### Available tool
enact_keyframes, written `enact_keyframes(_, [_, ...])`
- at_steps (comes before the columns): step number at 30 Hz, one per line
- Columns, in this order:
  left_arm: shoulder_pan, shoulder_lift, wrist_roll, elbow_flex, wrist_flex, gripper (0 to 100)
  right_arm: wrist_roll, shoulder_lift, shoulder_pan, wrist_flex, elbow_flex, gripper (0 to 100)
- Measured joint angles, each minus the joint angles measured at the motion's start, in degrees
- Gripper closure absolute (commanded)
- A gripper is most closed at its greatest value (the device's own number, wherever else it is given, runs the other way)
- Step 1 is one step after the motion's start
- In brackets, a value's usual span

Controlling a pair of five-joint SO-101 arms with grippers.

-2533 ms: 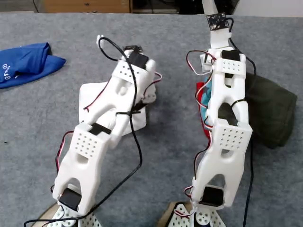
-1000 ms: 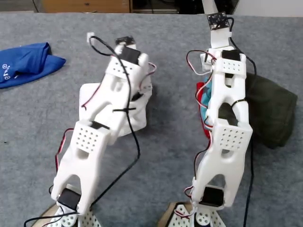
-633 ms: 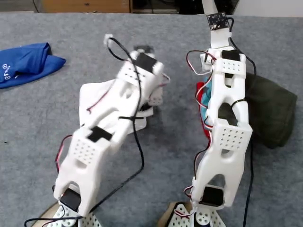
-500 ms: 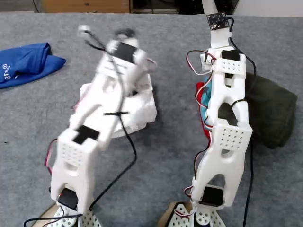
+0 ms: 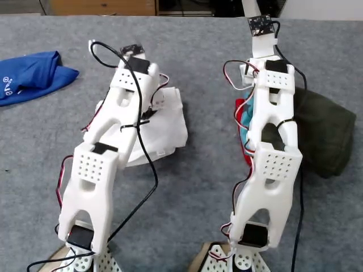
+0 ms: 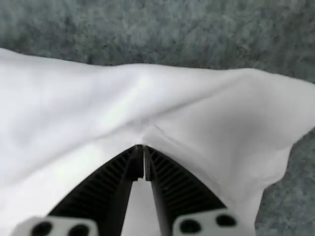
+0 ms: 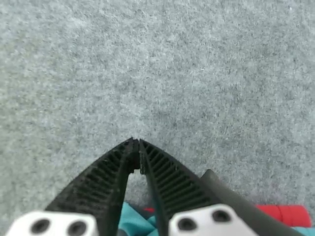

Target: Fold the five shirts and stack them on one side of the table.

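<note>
I see the crumpled white cotton shirt (image 5: 167, 127) lying left of centre on the grey carpeted table (image 5: 198, 181), partly under my left arm, with my left gripper (image 6: 143, 157) on its cloth. The bunched blue shirt (image 5: 31, 76) lies at the far left. On the right, the folded dark green shirt (image 5: 326, 133) lies beside what I take for red and teal folded cloth (image 5: 243, 133), mostly beneath my right arm.

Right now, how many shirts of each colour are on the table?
blue shirt: 1
white shirt: 1
dark green shirt: 1
red shirt: 1, only an edge visible
teal shirt: 1, only an edge visible
Total: 5
</note>
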Motion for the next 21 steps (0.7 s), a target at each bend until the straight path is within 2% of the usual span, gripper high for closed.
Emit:
enact_keyframes(7, [1.05,3.69,0.79,-4.75,2.64,98,0.00,0.00,0.00,0.00,0.00,99.4])
enact_keyframes(14, [6.24,3.69,0.88,-11.16,10.11,98,0.00,0.00,0.00,0.00,0.00,99.4])
enact_keyframes(21, [11.16,4.40,0.88,-12.66,11.08,98,0.00,0.00,0.00,0.00,0.00,99.4])
